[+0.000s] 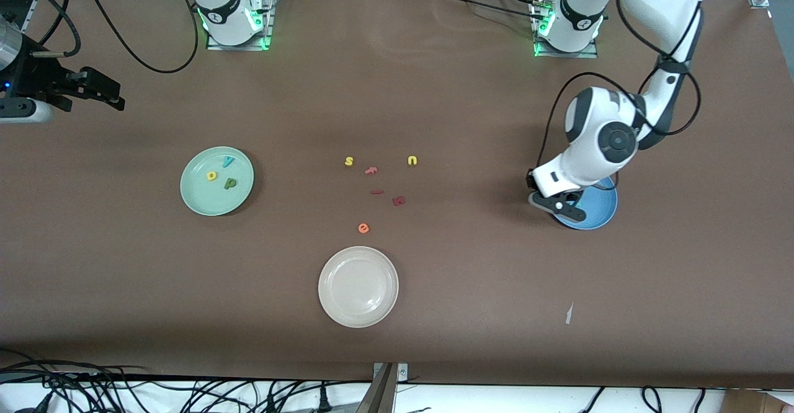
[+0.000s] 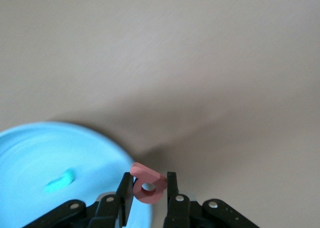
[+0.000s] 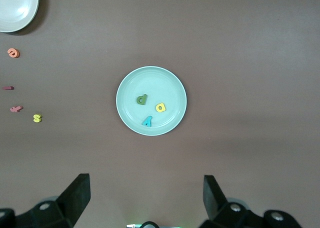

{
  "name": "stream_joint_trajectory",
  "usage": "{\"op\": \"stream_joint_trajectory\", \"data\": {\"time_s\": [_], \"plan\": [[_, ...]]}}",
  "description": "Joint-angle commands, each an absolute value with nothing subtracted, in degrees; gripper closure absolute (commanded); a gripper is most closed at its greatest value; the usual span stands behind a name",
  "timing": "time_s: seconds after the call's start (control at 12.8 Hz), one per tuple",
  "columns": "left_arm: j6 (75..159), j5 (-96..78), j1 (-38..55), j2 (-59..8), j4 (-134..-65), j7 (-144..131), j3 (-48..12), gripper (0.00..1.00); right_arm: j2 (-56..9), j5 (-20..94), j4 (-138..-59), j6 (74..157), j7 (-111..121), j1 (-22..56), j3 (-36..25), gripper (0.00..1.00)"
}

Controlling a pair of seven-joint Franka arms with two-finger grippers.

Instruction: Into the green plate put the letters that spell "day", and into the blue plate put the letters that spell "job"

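Observation:
My left gripper [image 2: 148, 180] is shut on a pinkish-red "b" letter [image 2: 150, 188], which stands upright between the fingers. It hangs just over the rim of the blue plate [image 1: 600, 209], at the left arm's end of the table. A teal letter [image 2: 60, 182] lies in that plate [image 2: 30, 153]. The green plate [image 1: 216, 181] holds the yellow "a" [image 1: 211, 176], the light blue "y" [image 1: 229, 162] and the dark green "d" [image 1: 230, 183]. My right gripper [image 3: 146, 180] is open and empty, high above the table beside the green plate [image 3: 151, 78].
Loose letters lie mid-table: yellow "s" [image 1: 349, 161], pink "f" [image 1: 371, 170], yellow "u" [image 1: 412, 160], two dark red pieces [image 1: 377, 192] [image 1: 399, 201], orange "e" [image 1: 363, 228]. A cream plate [image 1: 358, 286] sits nearer the front camera. A paper scrap [image 1: 569, 314] lies near the front edge.

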State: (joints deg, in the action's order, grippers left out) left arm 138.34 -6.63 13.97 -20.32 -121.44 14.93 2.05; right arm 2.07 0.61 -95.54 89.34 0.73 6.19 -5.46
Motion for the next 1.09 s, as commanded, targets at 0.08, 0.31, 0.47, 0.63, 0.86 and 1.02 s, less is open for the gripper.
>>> {"op": "stream_joint_trajectory", "data": {"time_s": [0.08,0.31,0.47,0.63,0.86,1.02], "plan": [[138.16,-2.47,10.46,-15.47,-127.09,17.31,1.85,0.86,2.20,0.79,-94.75,88.86,0.35,6.15,-5.71,0.00],[138.16,-2.46,10.02,-14.51,-127.26,16.61,1.85,0.00,2.20,0.70,-94.75,88.86,0.35,6.15,-5.71,0.00],[138.16,-2.37,8.80,-11.79,-129.62,16.61,1.85,0.00,2.20,0.70,-94.75,88.77,0.35,6.15,-5.71,0.00],[135.64,-2.46,7.13,-5.14,-131.74,16.61,1.76,0.00,2.20,0.79,-94.75,88.77,0.35,6.15,-5.80,0.00],[131.84,-2.46,6.50,1.81,-131.31,16.79,1.67,0.00,2.20,0.70,-94.75,88.68,0.35,6.15,-5.71,0.00],[126.95,-2.46,6.42,7.35,-129.74,16.52,1.58,0.00,2.11,0.70,-94.75,88.77,0.35,6.15,-5.71,0.00]]}}
